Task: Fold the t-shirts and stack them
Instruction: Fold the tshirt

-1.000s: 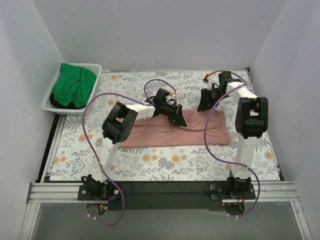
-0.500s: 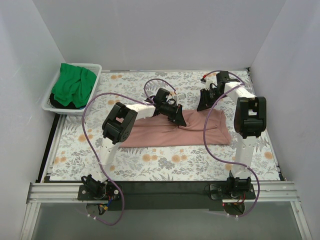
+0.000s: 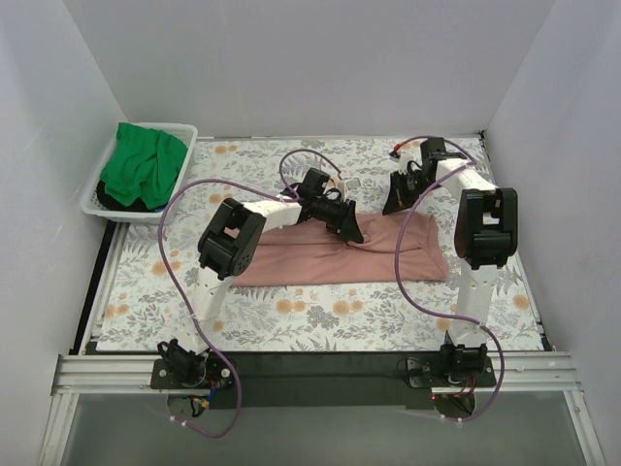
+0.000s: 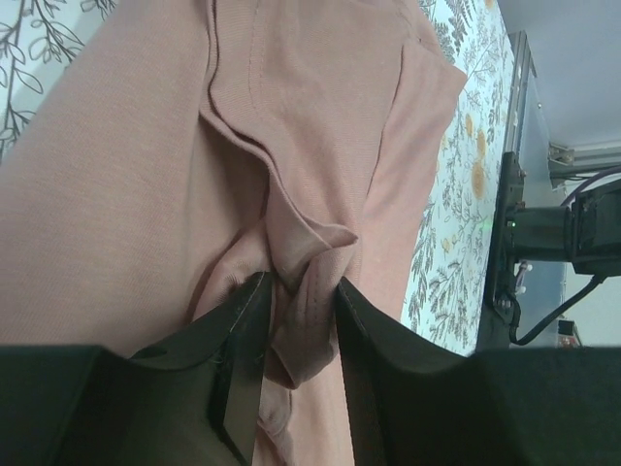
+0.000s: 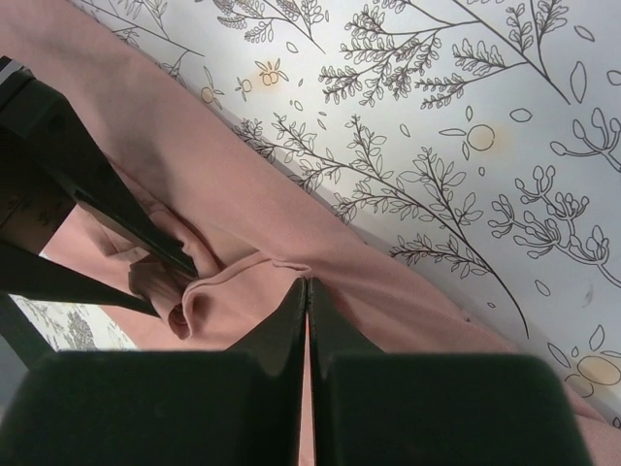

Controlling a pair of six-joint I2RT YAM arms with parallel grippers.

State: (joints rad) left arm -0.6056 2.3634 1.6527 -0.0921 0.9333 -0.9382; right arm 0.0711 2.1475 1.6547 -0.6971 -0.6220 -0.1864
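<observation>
The salmon-pink t-shirt [image 3: 330,260] lies as a long folded strip across the middle of the floral cloth. My left gripper [image 3: 351,229] is at its back edge near the middle, opening around a bunched fold of the pink cloth [image 4: 303,291]. My right gripper [image 3: 396,202] is at the shirt's back right edge, its jaws pressed together with the tips pinching a pink hem [image 5: 291,264]. The left gripper's black fingers [image 5: 68,175] show at the left of the right wrist view. The green t-shirt [image 3: 144,165] lies crumpled in the white basket [image 3: 186,133] at the back left.
The floral grey-and-orange cloth [image 3: 320,316] covers the table. White walls close in the back and both sides. Purple cables loop over both arms. The black front rail [image 3: 320,364] with the arm bases runs along the near edge.
Both grippers have shifted slightly, the right shutting on the pink cloth and the left starting to open. The shirt's back edge is drawn up a little.
</observation>
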